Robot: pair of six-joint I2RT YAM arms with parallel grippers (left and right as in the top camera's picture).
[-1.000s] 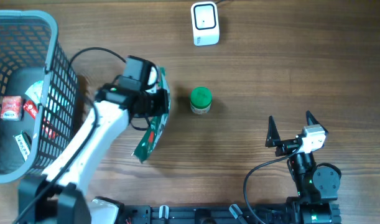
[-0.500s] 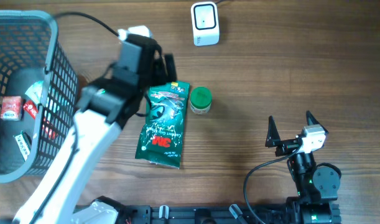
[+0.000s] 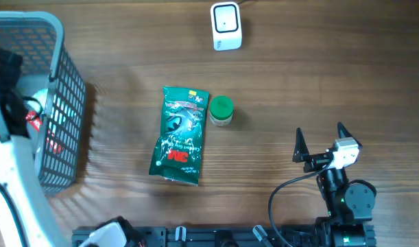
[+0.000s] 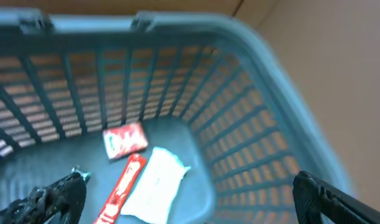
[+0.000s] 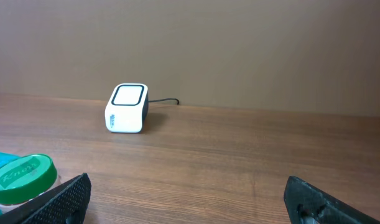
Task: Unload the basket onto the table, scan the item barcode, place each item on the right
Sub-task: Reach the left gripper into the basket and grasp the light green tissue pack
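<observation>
Packet [image 3: 179, 135] in green, "3M" lettering.

A mock shop checkout: shopping basket [image 3: 66, 103] and barcode scanner [image 3: 226, 26] on a wooden table [image 3: 319, 82]

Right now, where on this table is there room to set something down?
Bare wood stretches between the green-lidded jar and the right gripper, up to the white scanner. A narrower strip lies between basket and green packet. Packet and jar crowd the middle.
</observation>
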